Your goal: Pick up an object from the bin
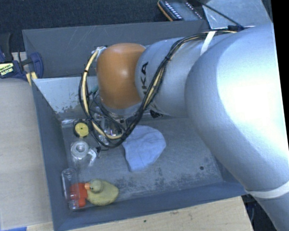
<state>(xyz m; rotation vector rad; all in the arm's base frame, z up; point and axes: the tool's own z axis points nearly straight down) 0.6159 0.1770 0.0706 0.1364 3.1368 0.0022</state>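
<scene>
Blue cloth (145,147), crumpled into a soft mound, is seen at the middle of the bin (52,150) floor. Its upper left corner lies just beneath the pincer (108,129), which is positioned left of centre under the arm's orange cover. Whether the pincer is spread or pressed together cannot be told, since its working end is masked by cables and the cover.

The cloth is judged the nearest candidate. It would be light and limp and would neither slip nor break. It would best be pinched at a raised fold near that upper left corner, where enough material can be gathered.

Just left of the pincer, a small yellow disc (81,129) and what looks like a clear plastic cup (79,150) are found. The cup is judged stiff, smooth and prone to slipping, so its rim would be the better hold. At the lower left, a yellow rubber duck (101,192), an orange piece (79,193) and a clear tube (68,182) are gathered against the wall.
</scene>
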